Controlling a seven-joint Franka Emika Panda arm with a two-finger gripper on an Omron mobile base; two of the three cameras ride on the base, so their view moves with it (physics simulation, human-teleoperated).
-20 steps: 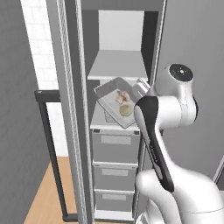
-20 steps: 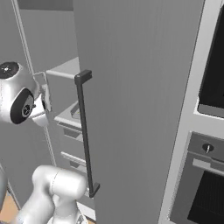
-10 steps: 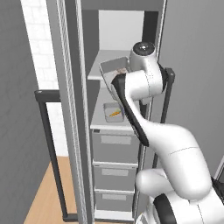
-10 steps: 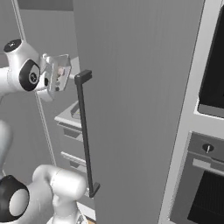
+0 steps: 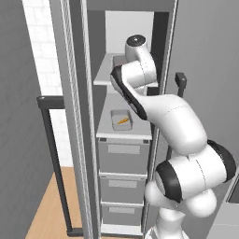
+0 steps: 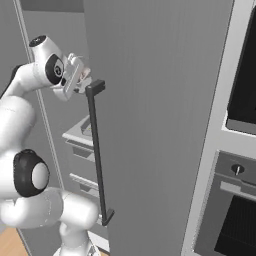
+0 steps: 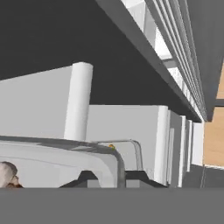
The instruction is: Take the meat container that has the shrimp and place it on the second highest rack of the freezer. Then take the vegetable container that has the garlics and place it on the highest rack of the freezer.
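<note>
Well, on the left the freezer door hangs open, its dark handle (image 5: 52, 154) toward the room. Inside, the shrimp container (image 5: 121, 120) sits on the second rack (image 5: 105, 130), above the drawers (image 5: 123, 156), so that half of the job looks done.

Above it, the arm reaches in at the level of the top rack (image 5: 103, 78). The end effector (image 6: 80, 75) looks clamped on the near rim of the garlic container (image 5: 118, 60), though the contact itself is hard to make out. From the hand view, a garlic (image 7: 6, 175) lies in the container's bottom and the shrimp container's rim shows beyond and below it. Whether the garlic container's base rests on the rack or hangs just above it, I cannot tell.

That is the worry. If the grip lets go before enough of the base is over the rack, the container could tip off the front edge and drop onto the shrimp container. A tilted wrist could roll the garlics out. On the right, the arm runs close to the other door's handle (image 5: 179, 80), so a wide swing on the way out could knock it.
</note>
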